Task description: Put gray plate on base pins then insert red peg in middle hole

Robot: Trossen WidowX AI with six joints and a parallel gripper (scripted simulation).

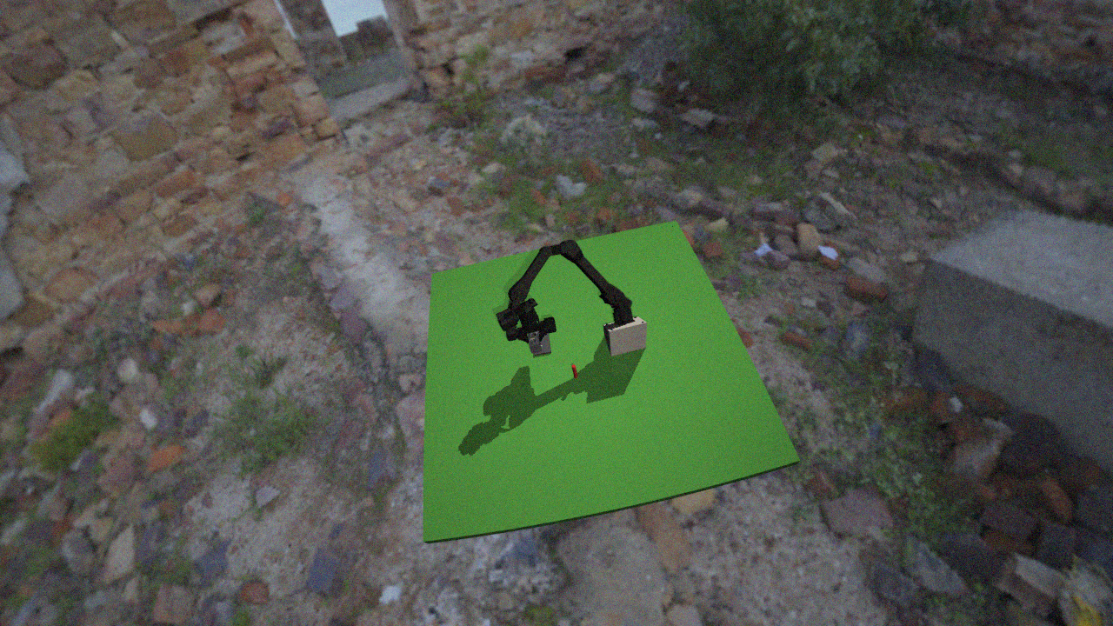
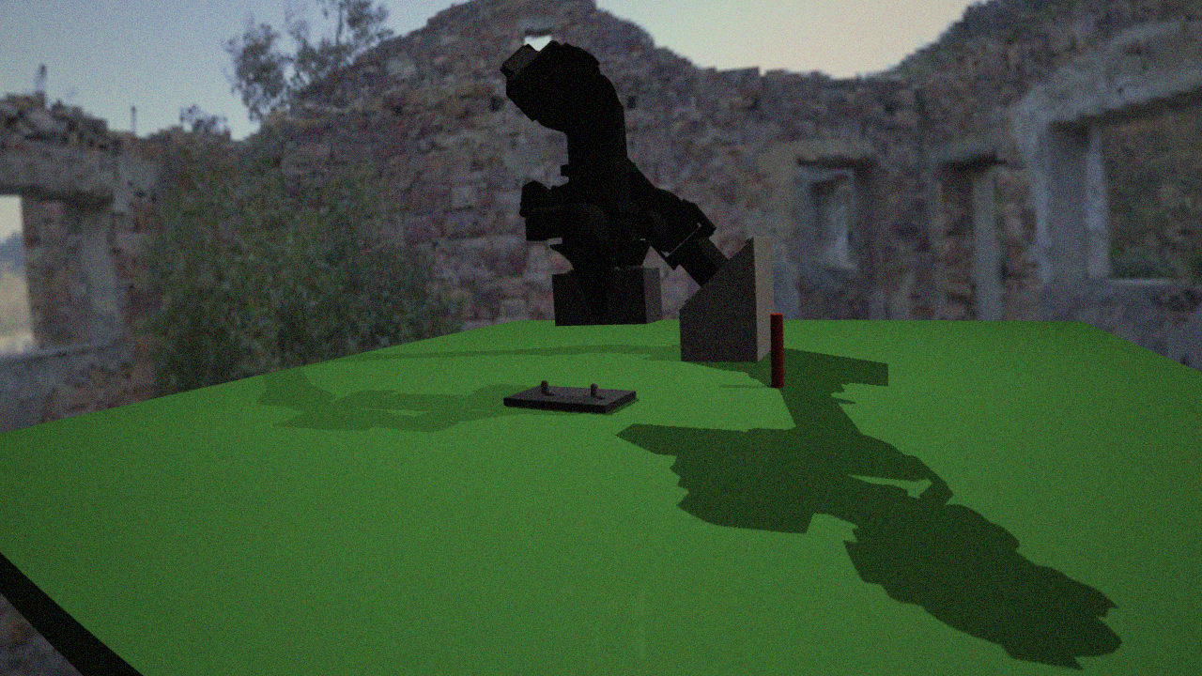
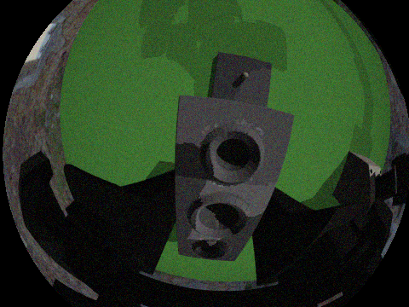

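My gripper (image 1: 536, 335) (image 2: 599, 267) (image 3: 220, 176) is shut on the gray plate (image 1: 542, 348) (image 2: 607, 298) (image 3: 234, 110), a thick block with three holes showing in the wrist view, held level in the air. The base (image 2: 569, 398) (image 3: 227, 68), a dark flat slab, lies on the green top below the plate, with a gap between them. Both its pins show in the exterior view; the wrist view shows one, the plate hiding the other. I cannot make out the base in the top view. The red peg (image 1: 574, 371) (image 2: 777, 351) stands upright, apart from base and gripper.
A beige block (image 1: 627, 336) (image 2: 724, 328) with a slanted side stands by the arm's foot, behind the peg in the exterior view. Everything stands on the square green top (image 1: 661, 443) (image 2: 403, 538) (image 3: 119, 111), which carries the arm's shadows. Its edges show in the top view.
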